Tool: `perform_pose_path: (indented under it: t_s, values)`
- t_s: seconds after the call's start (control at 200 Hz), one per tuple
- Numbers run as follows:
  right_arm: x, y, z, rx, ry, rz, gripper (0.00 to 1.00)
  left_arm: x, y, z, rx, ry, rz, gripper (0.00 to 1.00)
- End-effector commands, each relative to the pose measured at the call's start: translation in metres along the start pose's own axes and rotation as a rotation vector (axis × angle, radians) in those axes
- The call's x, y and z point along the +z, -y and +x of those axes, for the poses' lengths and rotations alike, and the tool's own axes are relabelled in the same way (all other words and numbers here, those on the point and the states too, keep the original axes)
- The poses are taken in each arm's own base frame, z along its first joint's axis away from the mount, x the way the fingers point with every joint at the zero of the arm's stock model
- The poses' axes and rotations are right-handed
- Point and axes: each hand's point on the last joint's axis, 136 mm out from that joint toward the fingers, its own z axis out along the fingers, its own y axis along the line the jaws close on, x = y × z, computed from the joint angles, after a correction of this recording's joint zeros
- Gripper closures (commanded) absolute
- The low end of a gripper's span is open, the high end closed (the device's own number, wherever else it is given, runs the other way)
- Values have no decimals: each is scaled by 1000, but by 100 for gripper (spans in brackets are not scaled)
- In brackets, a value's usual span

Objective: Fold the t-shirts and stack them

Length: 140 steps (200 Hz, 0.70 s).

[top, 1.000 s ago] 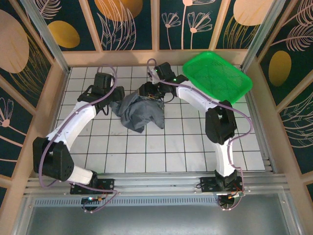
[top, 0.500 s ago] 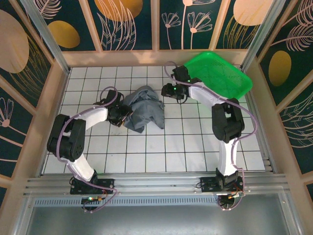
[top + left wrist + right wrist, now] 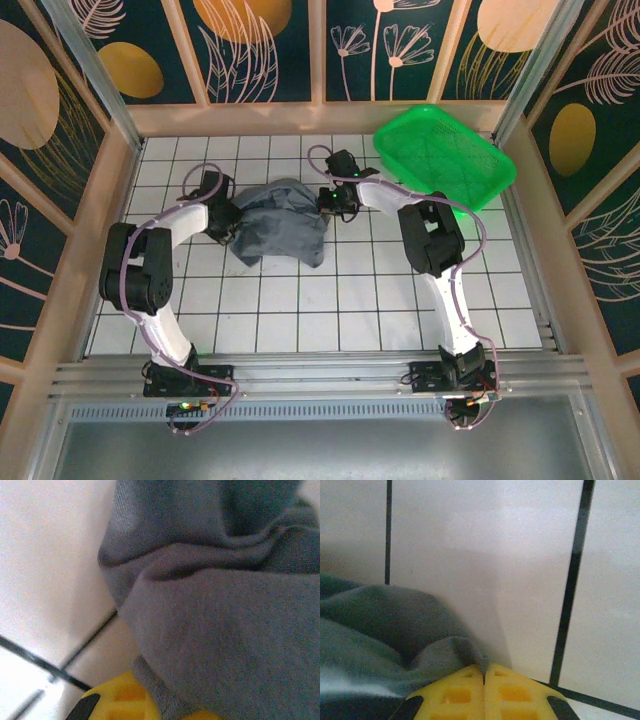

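Here we are, and the grey t-shirt [image 3: 278, 225] lies in a rumpled heap on the white tiled worktop [image 3: 380, 285], towards the far side and a little left of centre. Both arms are stretched out to it, one on each flank. The left pincer [image 3: 224, 218] is down at the shirt's left edge and the right pincer [image 3: 326, 203] is at its upper right edge.

From the right wrist you get a lovely close look. The two yellow fingers [image 3: 517, 690] are pressed flat together with no gap between them, and a small peak of grey cloth [image 3: 380, 625] is caught right in the seam where they meet. So the right pincer is closed and has a nip of the t-shirt. Bare tile and dark grid lines run beyond it.

The left side is harder to read. From that wrist, folds of grey fabric [image 3: 225, 630] bulge across most of the view, and a hemmed edge drapes over the one yellow finger [image 3: 117, 702] showing at the bottom. That pincer is closed tight too, but I can't tell whether any cloth is actually trapped in it, because the shirt covers the tips.

Off at the far right corner sits the green basket [image 3: 497, 150], well apart from the shirt, with the right arm reaching past its near-left side.
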Motion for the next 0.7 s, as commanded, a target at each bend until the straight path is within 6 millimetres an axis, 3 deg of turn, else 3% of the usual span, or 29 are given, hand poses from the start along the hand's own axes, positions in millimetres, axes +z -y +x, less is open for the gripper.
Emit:
perform_pose_path:
  t_s: [0.0,0.19,0.41,0.49,0.696]
  values:
    - [-21,18,-2,50,25,76,100,-6,-3,-35,61,97,-81,100]
    - [-75,22,5,64,82,67,100,-4,26,-73,137,175,-103,100]
    - [-113,8,52,-16,14,-14,100,3,81,-106,219,232,-20,100]
    - [-125,-4,69,-77,-3,-46,100,9,104,-112,248,232,46,100]
    - [-148,-83,115,-197,-96,-346,100,8,164,-115,317,258,255,95]
